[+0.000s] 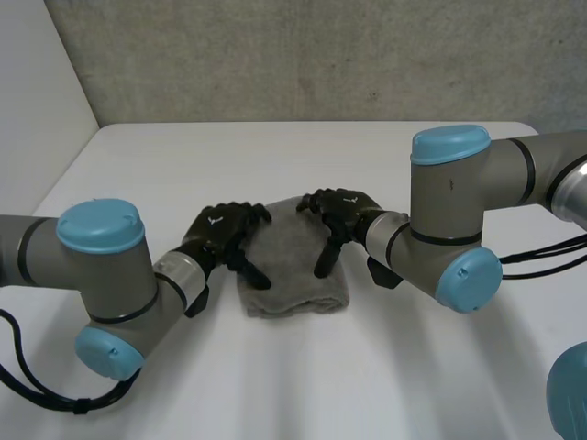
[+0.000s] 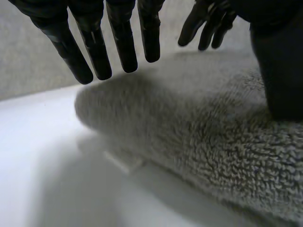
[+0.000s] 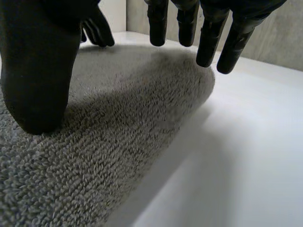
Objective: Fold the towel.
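A grey towel point(image 1: 293, 266) lies folded into a thick small rectangle at the middle of the white table point(image 1: 303, 156). My left hand point(image 1: 220, 231) is at its left edge, fingers point(image 2: 123, 42) straight and spread above the towel point(image 2: 189, 127), and its thumb point(image 2: 279, 71) rests on the cloth. At the towel's right edge is my right hand point(image 1: 344, 213). Its fingers point(image 3: 208, 33) hang straight over the towel point(image 3: 123, 118) and its thumb point(image 3: 38, 71) is set down on the pile. Neither hand grips the cloth.
Bare white tabletop surrounds the towel on every side. A grey concrete wall point(image 1: 321, 55) stands behind the table's far edge. Both forearms reach in from the left and right sides.
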Robot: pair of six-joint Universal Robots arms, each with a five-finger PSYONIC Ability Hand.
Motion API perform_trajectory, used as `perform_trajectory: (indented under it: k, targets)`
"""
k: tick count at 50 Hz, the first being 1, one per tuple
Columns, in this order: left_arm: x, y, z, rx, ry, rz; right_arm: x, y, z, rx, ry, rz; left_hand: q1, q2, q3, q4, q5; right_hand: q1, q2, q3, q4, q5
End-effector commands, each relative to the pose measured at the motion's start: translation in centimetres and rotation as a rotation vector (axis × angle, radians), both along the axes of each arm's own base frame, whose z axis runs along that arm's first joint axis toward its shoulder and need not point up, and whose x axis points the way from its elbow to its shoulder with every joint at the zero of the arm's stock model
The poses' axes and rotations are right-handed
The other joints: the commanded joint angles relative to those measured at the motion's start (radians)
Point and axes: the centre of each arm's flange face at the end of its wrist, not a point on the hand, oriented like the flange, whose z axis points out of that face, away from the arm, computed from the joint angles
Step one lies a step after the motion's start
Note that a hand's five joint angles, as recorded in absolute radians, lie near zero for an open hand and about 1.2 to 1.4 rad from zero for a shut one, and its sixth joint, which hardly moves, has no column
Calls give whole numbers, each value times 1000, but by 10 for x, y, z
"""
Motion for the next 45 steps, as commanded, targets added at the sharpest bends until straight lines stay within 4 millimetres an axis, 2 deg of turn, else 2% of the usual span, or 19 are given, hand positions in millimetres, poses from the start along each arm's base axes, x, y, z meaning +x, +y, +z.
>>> perform_trajectory:
  k: [1,7,11,12,13,16,17,18,19,20,21,22,23,24,25,27,31,37,45]
  targets:
    - [2,1,2,1,-7,12,-2,-1,-11,11,32,6,-52,-67,-37,-54,-23,-63,-67,-69,-77,-60]
    - [0,0,13,-27,9,8,-2,0,-4,-22,43,17,-52,-67,-37,-54,-23,-63,-67,-69,-77,-60]
    - [-4,2,43,-100,47,-1,-3,-1,17,-58,14,11,-72,-87,-57,-74,-43,-63,-67,-69,-77,-60]
    - [-4,2,43,-100,47,-1,-5,0,33,-93,-6,8,-73,-87,-58,-75,-44,-63,-67,-69,-77,-60]
    - [-4,3,55,-129,61,-3,-7,0,50,-134,-22,1,-96,-110,-81,-98,-67,-63,-67,-69,-77,-60]
    - [-4,3,84,-197,101,1,-11,0,66,-175,-37,-15,-117,-131,-102,-119,-88,-63,-67,-69,-77,-60]
    - [-3,3,98,-229,121,3,-16,0,81,-212,-45,-47,-117,-131,-102,-119,-88,-63,-67,-69,-77,-60]
    - [-3,3,99,-230,121,3,-23,-3,100,-263,-60,-91,-117,-131,-102,-119,-88,-63,-67,-69,-77,-60]
    - [-2,5,113,-260,138,5,-24,-3,100,-264,-60,-91,-120,-134,-105,-122,-91,-63,-67,-69,-77,-60]
    - [-2,5,113,-260,138,5,-32,-7,117,-308,-69,-139,-120,-134,-105,-122,-91,-63,-67,-69,-77,-60]
    - [0,8,127,-285,150,15,-45,-11,131,-343,-63,-194,-128,-143,-113,-130,-99,-63,-67,-69,-77,-60]
    - [4,11,140,-301,156,34,-45,-11,131,-343,-63,-194,-166,-181,-151,-168,-137,-63,-67,-69,-77,-60]
    - [4,11,140,-301,156,34,-58,-16,144,-380,-52,-248,-167,-181,-152,-169,-138,-63,-67,-69,-77,-60]
    - [8,15,153,-312,158,60,-69,-17,157,-415,-41,-293,-178,-193,-163,-180,-149,-63,-67,-69,-77,-60]
    - [14,19,165,-323,158,93,-69,-17,157,-415,-41,-293,-204,-219,-189,-206,-175,-63,-67,-69,-77,-60]
    - [20,23,177,-329,156,128,-87,-13,180,-475,-25,-378,-237,-251,-222,-239,-208,-63,-67,-69,-77,-60]
    - [33,34,202,-341,155,198,-99,-6,191,-500,-15,-430,-249,-263,-234,-251,-220,-63,-67,-69,-77,-60]
    - [37,41,210,-308,131,205,-109,2,198,-506,-19,-439,-249,-263,-234,-251,-220,-63,-67,-69,-77,-60]
    - [41,38,210,-255,93,237,-106,6,202,-509,-33,-426,-249,-263,-234,-251,-220,-63,-67,-69,-77,-60]
